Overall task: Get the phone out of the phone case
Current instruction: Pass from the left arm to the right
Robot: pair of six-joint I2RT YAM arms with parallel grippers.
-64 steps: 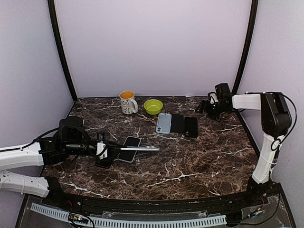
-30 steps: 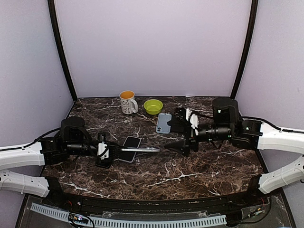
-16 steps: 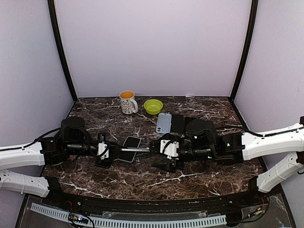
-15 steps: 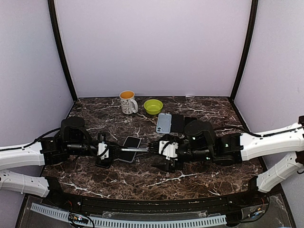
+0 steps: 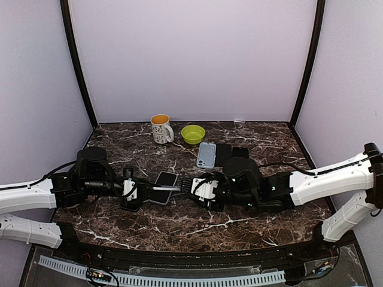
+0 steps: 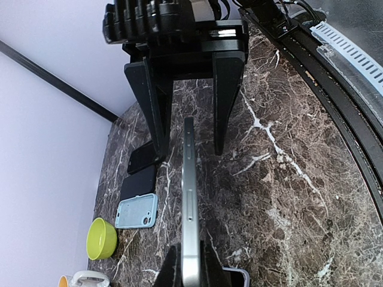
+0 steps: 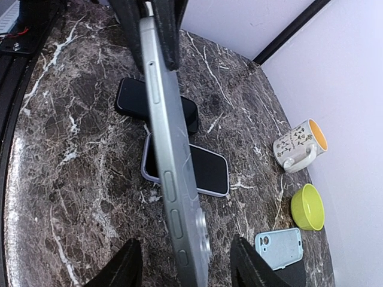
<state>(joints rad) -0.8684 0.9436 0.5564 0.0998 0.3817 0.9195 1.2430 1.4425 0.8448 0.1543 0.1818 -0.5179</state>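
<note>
The left hand (image 5: 140,188) is pinched tight on one end of a silver phone (image 7: 170,155). It holds the phone clear of the desk (image 5: 251,227), on edge, with the long side pointing right. Whether a case is on this phone I cannot tell.

The right hand (image 6: 190,146) reaches in from the right. Its two black fingers (image 6: 226,101) are spread, one on each side of the phone's free end. A gap shows on both sides, so neither finger touches the phone.

Under the held phone a second phone (image 7: 203,170) lies flat on the desk, with a dark screen and a pale rim. Just left of it lies a dark flat thing (image 7: 128,95), touching or overlapping it. This thing looks like a black phone.

Farther back, right of the middle, three flat pieces lie in a row: one light-blue case (image 5: 206,154) and two black ones (image 5: 223,153). The right-hand black one is partly hidden by the right arm.

At the far edge stand one white mug (image 5: 160,128) with an orange inside and, just to its right, one green bowl (image 5: 192,133).
</note>
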